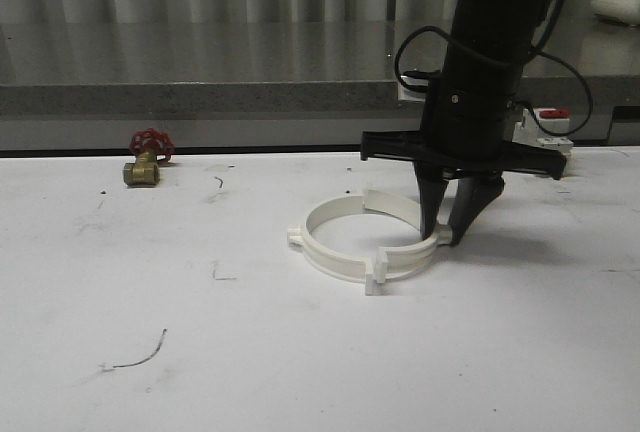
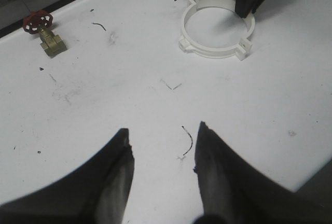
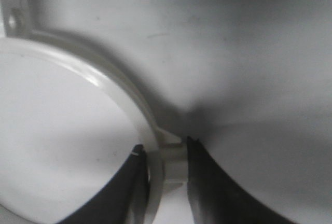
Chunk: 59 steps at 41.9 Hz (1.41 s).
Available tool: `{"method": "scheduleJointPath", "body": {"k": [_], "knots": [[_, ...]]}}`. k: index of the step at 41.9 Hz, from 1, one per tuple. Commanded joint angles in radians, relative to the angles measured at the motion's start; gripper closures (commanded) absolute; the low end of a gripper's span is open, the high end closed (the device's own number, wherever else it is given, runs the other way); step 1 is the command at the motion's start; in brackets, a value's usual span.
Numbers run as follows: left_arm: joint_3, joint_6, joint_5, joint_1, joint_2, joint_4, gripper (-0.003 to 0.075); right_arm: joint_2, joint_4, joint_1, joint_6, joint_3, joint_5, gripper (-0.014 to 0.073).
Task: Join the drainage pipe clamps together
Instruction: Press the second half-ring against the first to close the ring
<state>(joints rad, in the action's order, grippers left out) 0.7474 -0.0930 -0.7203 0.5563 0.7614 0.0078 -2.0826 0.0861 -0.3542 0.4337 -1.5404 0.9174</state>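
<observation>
Near the middle of the white desk (image 1: 200, 352) lay the drainage pipe clamps (image 1: 345, 252), two white half-rings set end to end as a ring, flat on the surface; small tabs stuck out at the seams, one pair at the front (image 1: 376, 277) and one at the back; at the far seam the right half sat a little outside the left one, so the ring did not look fully closed there. At the ring's right side the right end effector (image 1: 447, 235) stood pointing straight down; in the right wrist view its two dark fingers (image 3: 207, 182) were clenched on the wall of the clamp ring (image 3: 104, 86), one finger inside the ring and one outside, pressing a raised lug between them. Behind that arm, at the desk's back edge, stood a white-and-red boxy part (image 1: 545, 130), partly hidden by the arm and its black cable. Well apart to the left, near the back edge, sat a brass valve with a red handwheel (image 1: 146, 158). Dark scuffs and a thin curved thread (image 1: 140, 357) marked the desk at the front left. The left end effector (image 2: 162, 146) hung above bare desk, released, its fingers apart and holding nothing, the curved thread (image 2: 188, 140) lying between the tips; nothing stood between it and the ring (image 2: 218, 27).
</observation>
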Motion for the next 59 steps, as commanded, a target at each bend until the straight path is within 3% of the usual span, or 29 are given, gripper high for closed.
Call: {"method": "scheduleJointPath", "body": {"k": [1, 35, 59], "knots": [[0.024, 0.002, 0.066, -0.002, -0.005, -0.008, 0.0437, 0.049, 0.006, -0.001, 0.003, -0.027, -0.013, 0.0400], [0.024, 0.002, 0.066, -0.002, -0.005, -0.008, 0.0437, 0.043, 0.007, -0.002, 0.003, -0.027, 0.003, 0.0331], [0.024, 0.002, 0.066, -0.002, -0.005, -0.008, 0.0438, 0.044, 0.035, -0.002, 0.003, -0.027, -0.014, 0.0331]]}}
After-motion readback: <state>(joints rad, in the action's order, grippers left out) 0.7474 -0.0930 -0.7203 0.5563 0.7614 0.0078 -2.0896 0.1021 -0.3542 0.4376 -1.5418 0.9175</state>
